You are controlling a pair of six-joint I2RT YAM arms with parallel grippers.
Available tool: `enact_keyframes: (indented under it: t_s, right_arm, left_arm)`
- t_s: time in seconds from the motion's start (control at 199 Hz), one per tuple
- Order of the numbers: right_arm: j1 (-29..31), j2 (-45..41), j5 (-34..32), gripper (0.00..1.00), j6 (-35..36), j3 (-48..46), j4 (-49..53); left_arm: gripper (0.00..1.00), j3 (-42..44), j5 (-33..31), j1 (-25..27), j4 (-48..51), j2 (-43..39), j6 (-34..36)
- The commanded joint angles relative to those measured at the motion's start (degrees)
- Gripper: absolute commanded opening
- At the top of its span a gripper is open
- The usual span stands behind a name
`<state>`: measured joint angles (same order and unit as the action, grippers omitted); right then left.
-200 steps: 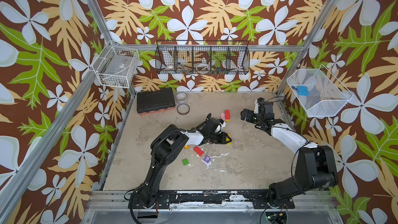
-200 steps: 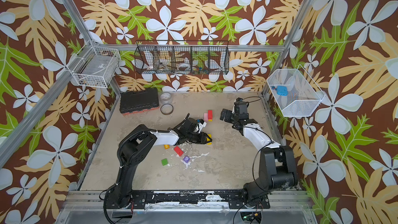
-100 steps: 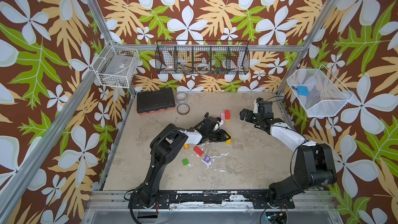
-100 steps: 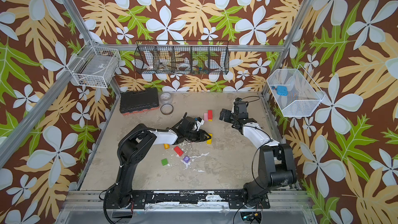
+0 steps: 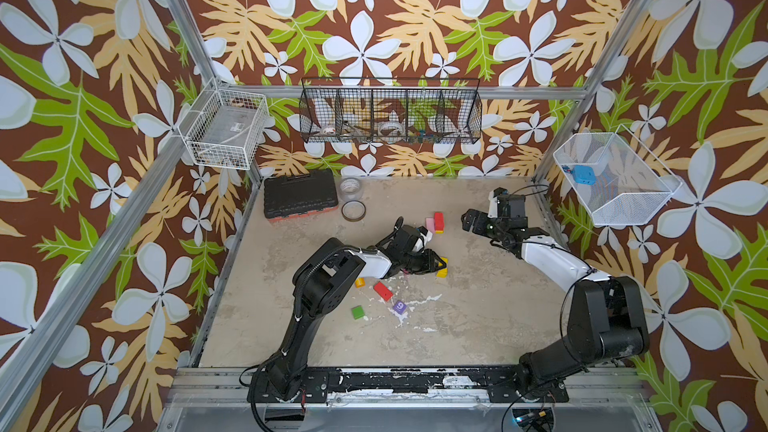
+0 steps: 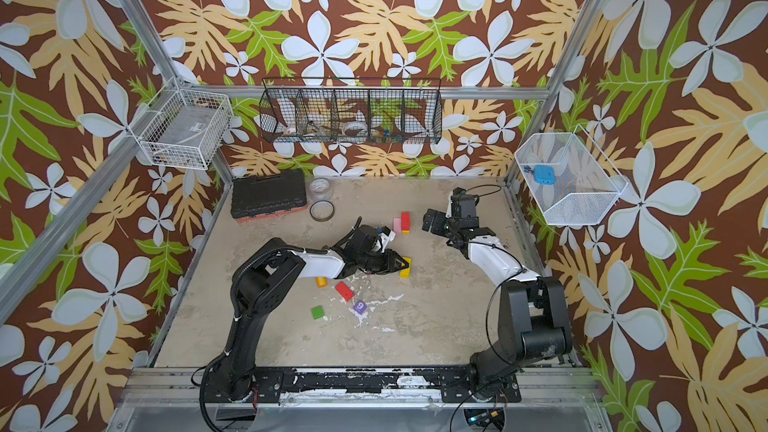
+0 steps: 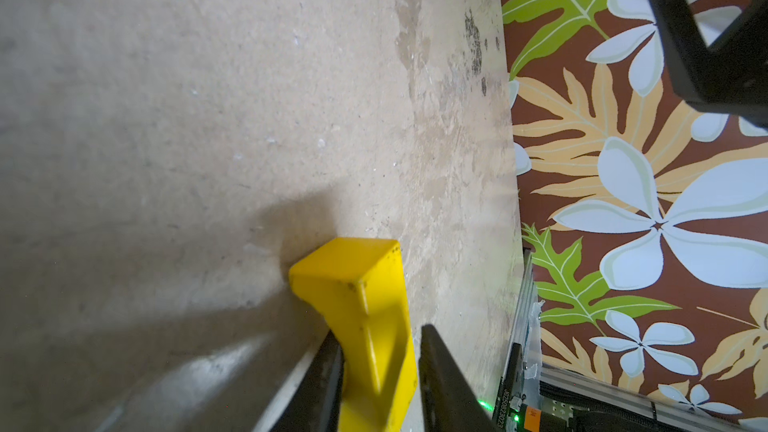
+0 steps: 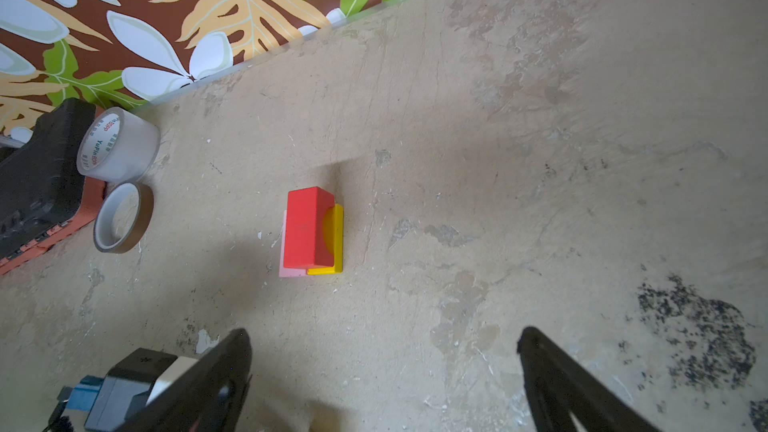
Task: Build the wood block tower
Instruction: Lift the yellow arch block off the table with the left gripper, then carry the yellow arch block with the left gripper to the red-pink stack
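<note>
Left fingers (image 7: 440, 380) are standing narrow, closing on a yellow block (image 7: 361, 305) that is resting on the bench (image 7: 166, 118). Right fingers (image 8: 224, 367) are hanging wide apart, holding nothing. Ahead of the right fingers, well apart, the tower (image 8: 311, 230), red over pink and yellow, is standing on the bench. Behind the left fingers, a red block (image 5: 382, 290), a green block (image 5: 357, 312) and a purple cube (image 5: 399, 306) are lying loose.

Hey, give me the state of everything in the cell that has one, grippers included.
left gripper, closing on the yellow block
right gripper, open, empty
tower, three blocks standing, red on top
toolbox, lid closed
loose red block, lying flat
purple cube, 9 facing up
green block, lying loose
</note>
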<state>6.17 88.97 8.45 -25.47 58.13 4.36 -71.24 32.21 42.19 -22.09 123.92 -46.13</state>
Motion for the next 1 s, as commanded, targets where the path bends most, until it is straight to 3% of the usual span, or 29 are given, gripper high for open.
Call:
enact_keyframes:
  t_s: [0.0, 0.492, 0.999]
  right_arm:
    - [0.0, -0.2, 0.3, 1.0, -0.3, 0.4, -0.2]
    - [0.0, 0.1, 0.5, 1.0, -0.3, 0.4, -0.1]
    - [0.0, 0.8, 0.2, 1.0, -0.3, 0.5, -0.3]
  left_arm:
    - [0.27, -0.4, 1.4, 0.0, -2.4, 0.4, -0.4]
    - [0.15, 0.3, 4.6, -1.0, -6.2, 0.5, -2.8]
    - [0.03, 9.4, 7.3, -10.3, -15.3, -10.6, -8.3]
